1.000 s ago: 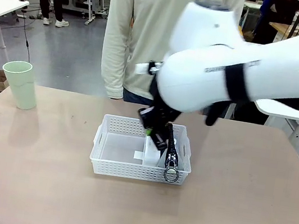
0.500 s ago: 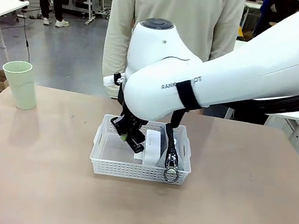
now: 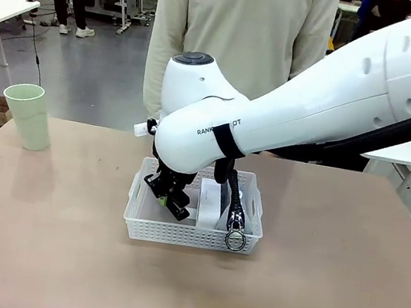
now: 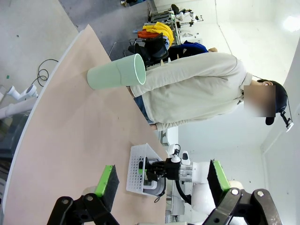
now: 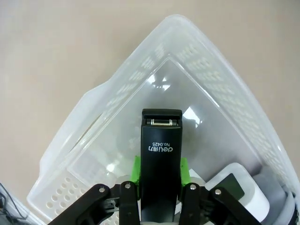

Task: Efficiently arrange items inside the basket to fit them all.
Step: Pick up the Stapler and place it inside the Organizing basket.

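One black stapler (image 5: pixel 161 140), white print on top, sits clamped in the right gripper (image 5: pixel 160 172) over the white perforated basket (image 5: pixel 225 91).

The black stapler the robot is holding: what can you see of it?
The black stapler is a long glossy bar, plastic-looking, with white "deli No.0425" print on top and a metal piece at its far end. The right gripper is shut on it, green pads on both sides, over the bare floor of the white basket. Whether it touches that floor is unclear.
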You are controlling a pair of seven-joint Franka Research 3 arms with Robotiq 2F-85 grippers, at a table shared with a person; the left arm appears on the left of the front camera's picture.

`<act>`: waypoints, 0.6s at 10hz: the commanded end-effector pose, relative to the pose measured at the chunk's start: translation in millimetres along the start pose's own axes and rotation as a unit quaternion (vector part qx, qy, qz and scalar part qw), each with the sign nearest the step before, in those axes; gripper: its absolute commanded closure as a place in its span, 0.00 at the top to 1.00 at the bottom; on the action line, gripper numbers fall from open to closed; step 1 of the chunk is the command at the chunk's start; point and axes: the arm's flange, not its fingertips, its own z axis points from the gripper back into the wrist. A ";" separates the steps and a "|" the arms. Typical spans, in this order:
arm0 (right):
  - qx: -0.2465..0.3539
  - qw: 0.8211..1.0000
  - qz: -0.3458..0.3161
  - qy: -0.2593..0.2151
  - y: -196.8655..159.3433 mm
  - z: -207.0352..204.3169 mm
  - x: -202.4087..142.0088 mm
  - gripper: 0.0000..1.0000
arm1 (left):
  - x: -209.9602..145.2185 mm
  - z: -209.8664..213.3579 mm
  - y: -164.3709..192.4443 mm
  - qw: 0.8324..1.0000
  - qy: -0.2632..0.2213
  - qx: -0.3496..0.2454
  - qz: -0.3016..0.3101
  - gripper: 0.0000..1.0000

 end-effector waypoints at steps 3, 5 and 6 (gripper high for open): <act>-0.005 1.000 0.011 0.011 -2.4 2.8 7.0 0.37 | 0.4 1.1 -1.5 1.000 -0.003 -0.009 0.001 1.00; -0.010 1.000 0.018 0.016 -3.9 1.1 5.0 0.67 | 0.4 1.1 -1.5 1.000 -0.003 -0.009 0.001 1.00; -0.012 1.000 0.021 0.017 -3.5 1.0 4.8 0.97 | 0.4 1.1 -1.5 1.000 -0.003 -0.009 0.001 1.00</act>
